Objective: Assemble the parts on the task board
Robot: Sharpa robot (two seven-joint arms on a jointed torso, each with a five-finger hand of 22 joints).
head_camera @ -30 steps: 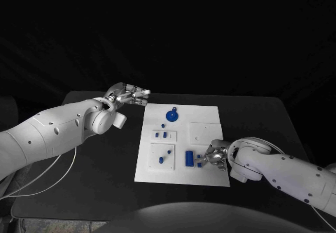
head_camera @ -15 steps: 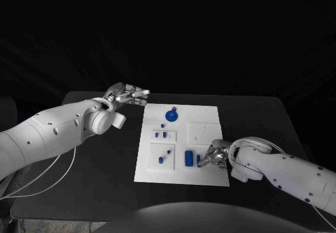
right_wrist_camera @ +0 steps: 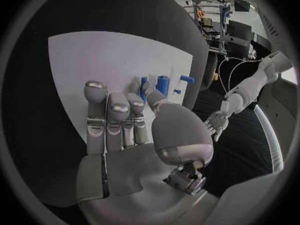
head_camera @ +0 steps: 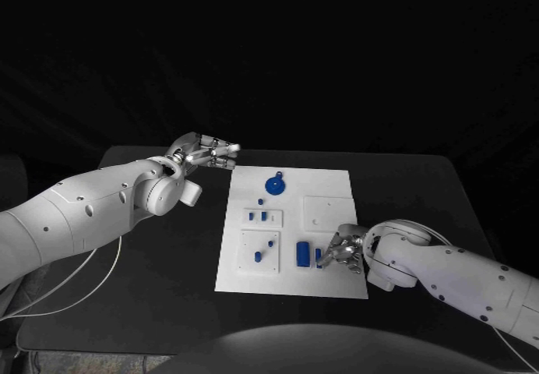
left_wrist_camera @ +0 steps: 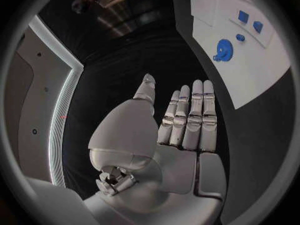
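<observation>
Head view puts the right hand (head_camera: 346,253) low over the task board (head_camera: 325,284), fingers beside a small blue part (head_camera: 319,257), though any grip stays unclear. Beyond the board's far left corner, the left hand (head_camera: 208,150) hovers with fingers extended, holding nothing.

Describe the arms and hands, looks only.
Two glossy white arms with small dark dots along the shells. Left hand and right hand are silver metal, with segmented fingers and rounded tips. A thin white cable hangs below the left arm.
</observation>
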